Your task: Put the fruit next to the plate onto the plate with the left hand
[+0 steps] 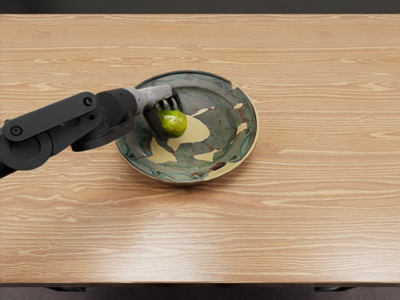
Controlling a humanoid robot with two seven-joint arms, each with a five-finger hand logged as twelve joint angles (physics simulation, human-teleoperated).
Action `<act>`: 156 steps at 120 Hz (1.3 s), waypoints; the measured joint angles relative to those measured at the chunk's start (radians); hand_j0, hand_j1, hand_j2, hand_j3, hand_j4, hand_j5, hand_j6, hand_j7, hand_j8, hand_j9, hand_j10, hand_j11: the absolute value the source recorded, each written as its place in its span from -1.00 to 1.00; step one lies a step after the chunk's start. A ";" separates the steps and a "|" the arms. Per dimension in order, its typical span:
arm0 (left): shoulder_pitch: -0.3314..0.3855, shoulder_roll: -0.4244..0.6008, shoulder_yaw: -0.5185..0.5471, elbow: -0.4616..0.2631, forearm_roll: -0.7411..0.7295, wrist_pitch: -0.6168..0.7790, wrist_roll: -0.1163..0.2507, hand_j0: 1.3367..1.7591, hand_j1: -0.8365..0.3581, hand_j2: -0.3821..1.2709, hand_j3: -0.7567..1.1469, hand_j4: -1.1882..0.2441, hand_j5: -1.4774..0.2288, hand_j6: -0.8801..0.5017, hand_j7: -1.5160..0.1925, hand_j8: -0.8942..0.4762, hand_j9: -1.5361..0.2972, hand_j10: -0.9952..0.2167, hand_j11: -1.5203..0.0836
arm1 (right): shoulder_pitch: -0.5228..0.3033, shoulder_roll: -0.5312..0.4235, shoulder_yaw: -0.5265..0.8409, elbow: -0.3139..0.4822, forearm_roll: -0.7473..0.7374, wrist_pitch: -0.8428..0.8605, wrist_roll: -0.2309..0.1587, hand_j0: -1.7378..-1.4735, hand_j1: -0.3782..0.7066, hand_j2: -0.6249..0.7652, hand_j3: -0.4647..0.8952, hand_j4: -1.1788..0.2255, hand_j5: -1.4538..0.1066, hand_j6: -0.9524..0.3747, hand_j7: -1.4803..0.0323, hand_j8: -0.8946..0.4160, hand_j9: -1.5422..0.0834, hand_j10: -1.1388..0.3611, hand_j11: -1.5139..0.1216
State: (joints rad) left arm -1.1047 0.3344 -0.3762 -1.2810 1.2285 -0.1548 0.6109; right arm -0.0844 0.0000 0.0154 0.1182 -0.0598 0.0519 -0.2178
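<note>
1. Fruit: the green fruit [174,122] sits over the plate's well, just toward 9 o'clock from the plate's centre. I cannot tell from here whether its underside touches the plate or hangs just above it.
2. Hand: the left hand [157,115] holds the fruit. Its dark fingers curl around it from the 9 o'clock side and partly cover its top. The forearm enters from the table's 9 o'clock edge and crosses the plate rim.
3. Plate: the plate [215,87] is a shallow, mottled green and cream dish near the middle of the table [312,219]. Its walls slope down toward the centre.
4. Step in hand (judged): set-down and release.
5. Procedure, advised:
   - Lower the fruit straight down until it rests on the flat centre of the plate.
   - Spread the fingers slowly and evenly, so that no finger pushes the fruit toward 3 o'clock.
   - Lift the hand upward first, then draw it back toward 9 o'clock, clear of the rim.
6. Risk (judged): the fruit is rounded and may roll if released early, though the sloped wall should contain it.
7. The right arm is out of view.
</note>
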 joint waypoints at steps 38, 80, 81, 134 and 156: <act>0.000 0.014 -0.013 -0.003 -0.020 0.006 0.000 0.52 0.78 -0.49 -0.20 0.52 0.55 0.13 0.59 0.14 0.51 0.45 0.70 | 0.000 0.000 -0.001 0.000 0.000 0.000 0.000 -0.40 -0.95 -0.10 -0.32 0.68 0.86 0.43 0.96 0.36 0.90 0.52 0.85; -0.002 0.272 -0.080 -0.076 -0.362 -0.112 0.000 0.52 0.92 -0.52 -0.20 0.61 0.67 0.22 0.72 0.25 0.62 0.58 0.83 | 0.000 0.000 -0.002 0.001 -0.001 0.000 0.000 -0.40 -0.95 -0.10 -0.32 0.68 0.86 0.43 0.96 0.36 0.90 0.52 0.85; -0.002 0.278 -0.082 -0.078 -0.371 -0.118 0.000 0.52 0.92 -0.52 -0.20 0.61 0.67 0.22 0.72 0.25 0.62 0.58 0.84 | 0.000 0.000 -0.002 0.001 -0.001 0.000 0.000 -0.40 -0.95 -0.10 -0.32 0.68 0.86 0.43 0.96 0.36 0.90 0.52 0.85; -0.001 0.619 -0.160 -0.138 -0.791 -0.426 0.000 0.52 0.94 -0.53 -0.20 0.63 0.70 0.24 0.74 0.27 0.65 0.60 0.86 | 0.000 0.000 -0.002 0.002 -0.003 0.004 0.000 -0.40 -0.95 -0.10 -0.32 0.68 0.86 0.43 0.96 0.36 0.90 0.52 0.85; -0.001 0.656 -0.166 -0.138 -0.862 -0.451 0.000 0.52 0.95 -0.53 -0.20 0.63 0.70 0.24 0.74 0.27 0.65 0.60 0.86 | 0.000 0.000 -0.002 0.003 -0.003 0.007 0.000 -0.40 -0.95 -0.10 -0.32 0.68 0.86 0.43 0.96 0.36 0.90 0.52 0.85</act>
